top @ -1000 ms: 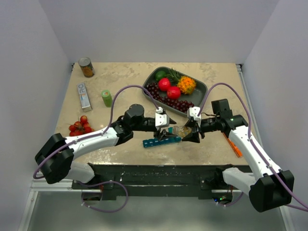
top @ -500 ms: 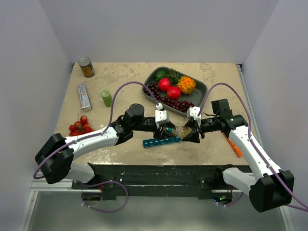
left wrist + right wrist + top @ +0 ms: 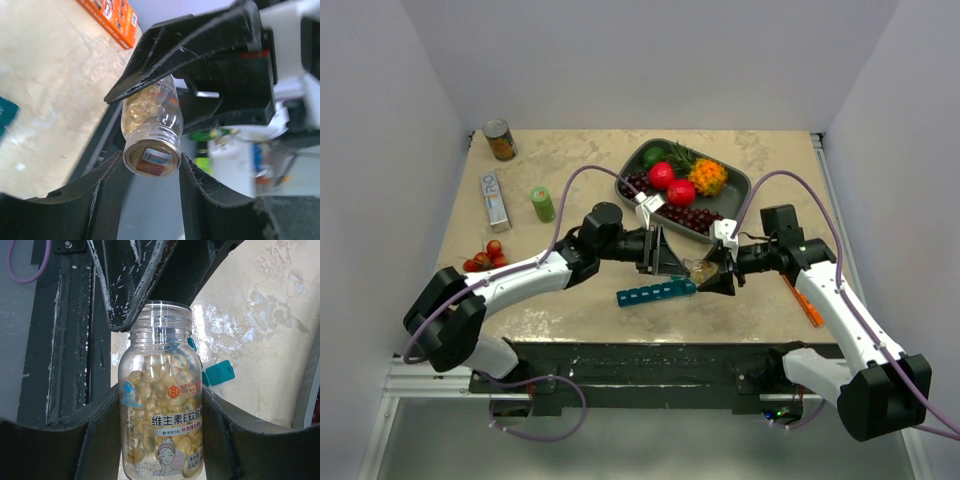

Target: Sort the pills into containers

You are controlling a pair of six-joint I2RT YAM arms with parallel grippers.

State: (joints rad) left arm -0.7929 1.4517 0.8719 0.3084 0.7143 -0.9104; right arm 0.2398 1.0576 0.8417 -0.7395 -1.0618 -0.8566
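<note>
Turned the left claw (image 3: 150, 167) since a second ago to face the bottle, elbow swung farther back. Nearest the bases, finds that teal plastic strip of small square lidded cells lying flat on the mottled beige tabletop (image 3: 580, 160), just below both claws, with a flat orange printed box (image 3: 107, 15) off to the right. Above the strip, clamps the small clear bottle (image 3: 161, 320) sideways in the right claw (image 3: 160, 405), fingers pressed to both flanks. Holds the left fingers spread either side of the uncapped threaded neck; cannot tell whether touching. Shows the pills (image 3: 155, 382) inside as glossy, translucent tan-yellow ovals, packed behind a printed label. Farther back, finds a grey tray (image 3: 738, 180) of fruit.
</note>
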